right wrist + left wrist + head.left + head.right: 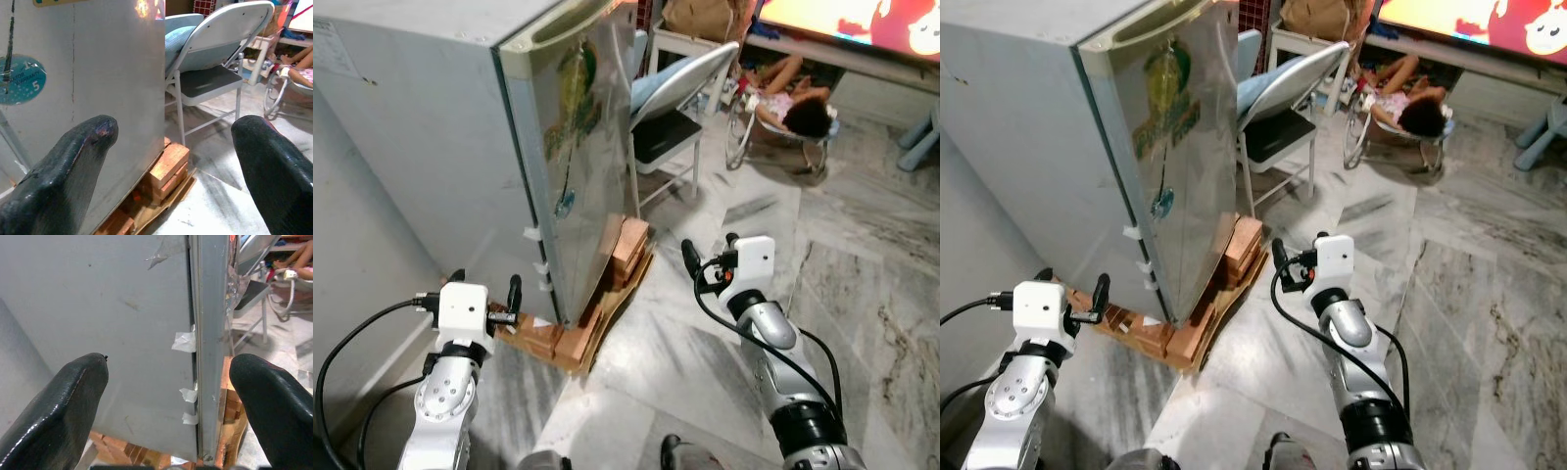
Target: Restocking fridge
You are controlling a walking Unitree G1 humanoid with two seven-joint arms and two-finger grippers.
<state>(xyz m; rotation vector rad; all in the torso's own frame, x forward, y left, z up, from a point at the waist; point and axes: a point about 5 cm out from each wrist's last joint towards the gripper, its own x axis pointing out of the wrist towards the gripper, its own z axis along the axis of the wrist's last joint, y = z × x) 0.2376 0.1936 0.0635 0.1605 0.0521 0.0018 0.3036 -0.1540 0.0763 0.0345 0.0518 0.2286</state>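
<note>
Grey fridge [460, 137] (door shut) stands just beyond both spread-fingered, empty grippers, left [485, 294] and right [709, 257]; right wrist view reveals a sticker [22, 78].

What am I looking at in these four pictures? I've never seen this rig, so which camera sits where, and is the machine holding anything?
This is a walking humanoid robot with two silver arms, each ending in a gripper of two long black fingers. Two pictures come from the two eyes of a camera on its head, looking down and forward. There the left gripper and right gripper are raised before a closed grey fridge, which stands on bricks and cardboard on a marble floor. The other two pictures come from cameras on the wrists, looking along each gripper's fingers at the fridge. Both grippers are open and hold nothing. Behind stand a folding chair and a person reclining in a low seat.
</note>
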